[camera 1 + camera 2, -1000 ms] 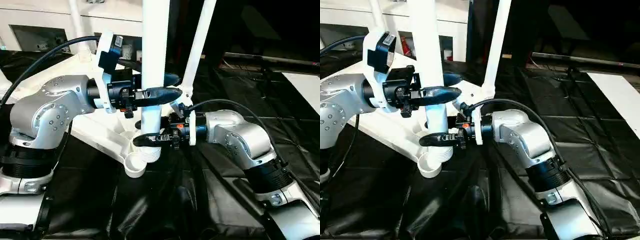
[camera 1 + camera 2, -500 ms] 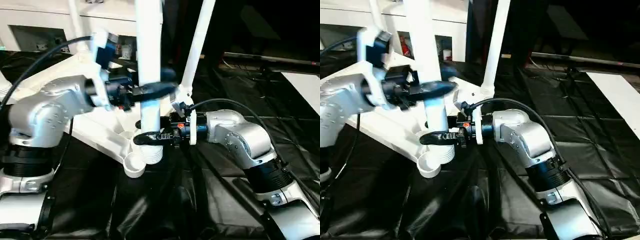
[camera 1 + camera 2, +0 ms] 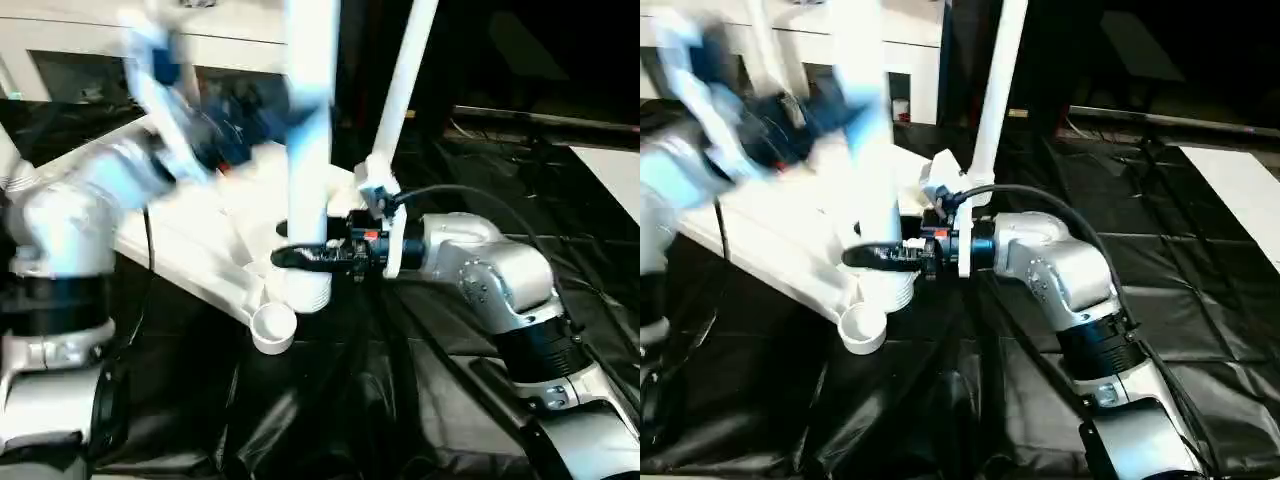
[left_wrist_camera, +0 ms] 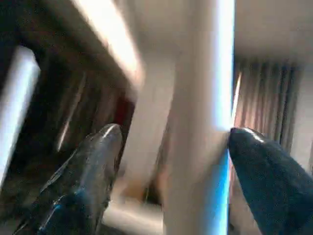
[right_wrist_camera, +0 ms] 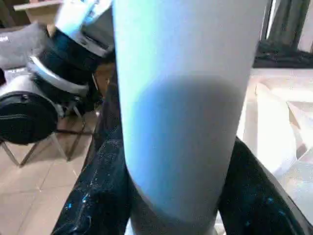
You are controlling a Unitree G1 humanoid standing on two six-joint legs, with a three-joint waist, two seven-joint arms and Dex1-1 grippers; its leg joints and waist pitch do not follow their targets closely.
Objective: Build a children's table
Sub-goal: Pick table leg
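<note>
Table leg (image 3: 309, 150) upright between right tool's (image 3: 300, 258) fingers

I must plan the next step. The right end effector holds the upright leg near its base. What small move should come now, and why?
Probably bring the left end effector back onto the leg higher up: its fingers stand apart around the leg while the right end effector alone clamps it just above the corner socket, so the tall leg may tip.

Bright light glares off the white leg (image 3: 308, 150); the left arm (image 3: 110, 190) smears with motion blur; black sheet (image 3: 440, 380) stays dim, background dark.
</note>
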